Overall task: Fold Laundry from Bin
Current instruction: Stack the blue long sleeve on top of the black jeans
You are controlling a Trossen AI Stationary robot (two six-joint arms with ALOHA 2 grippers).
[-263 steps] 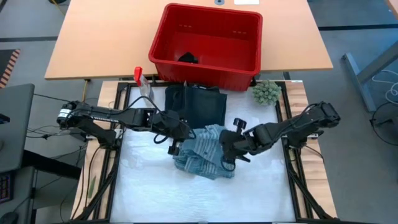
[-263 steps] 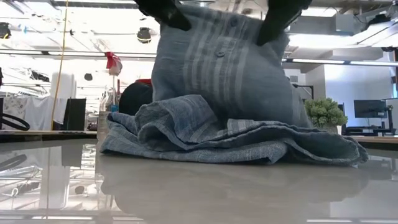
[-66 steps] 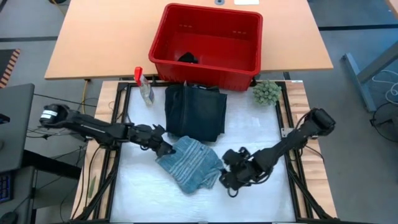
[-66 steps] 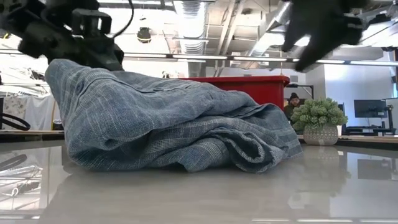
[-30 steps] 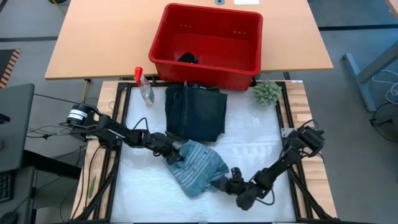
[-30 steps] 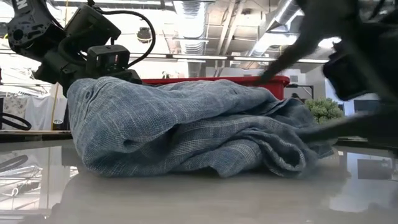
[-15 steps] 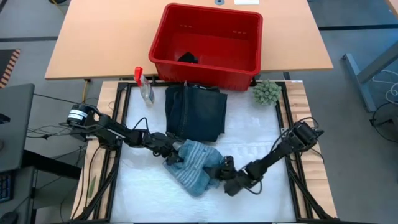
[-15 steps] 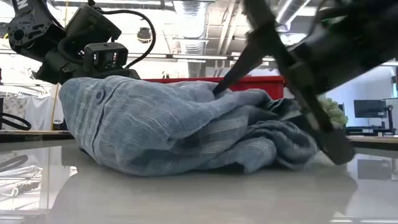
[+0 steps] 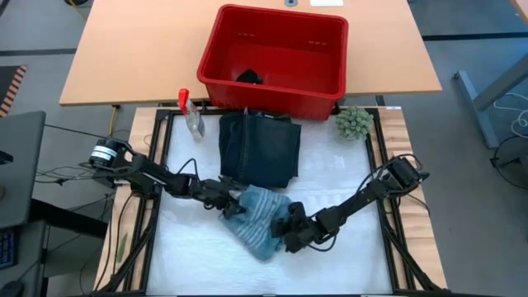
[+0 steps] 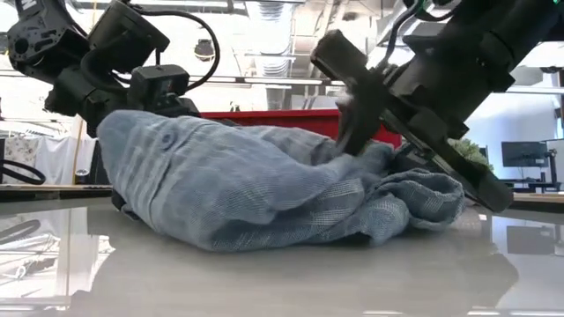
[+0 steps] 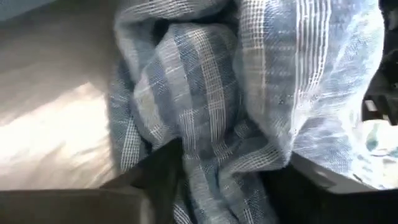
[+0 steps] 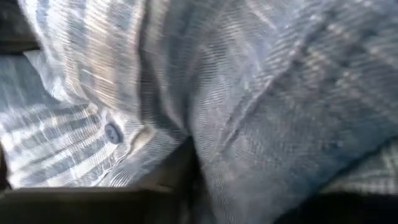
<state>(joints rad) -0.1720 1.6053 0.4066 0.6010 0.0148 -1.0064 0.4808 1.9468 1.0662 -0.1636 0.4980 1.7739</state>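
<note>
1. White matting [image 9: 346,177] covers the table beneath both arms.
2. Left gripper [image 9: 233,208] is closing on the faded blue shirt's [image 9: 260,216] left edge; cloth fills its jaws.
3. Right gripper [image 9: 292,231] is closing on the shirt's right edge.
4. The high view shows the folded dark garment [image 9: 260,150] and red bin [image 9: 276,58] farther back.

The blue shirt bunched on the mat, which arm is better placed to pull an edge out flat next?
Probably the right. The right gripper sits at the blue shirt's open side facing bare mat; the left gripper is hemmed in near the folded dark garment.
</note>
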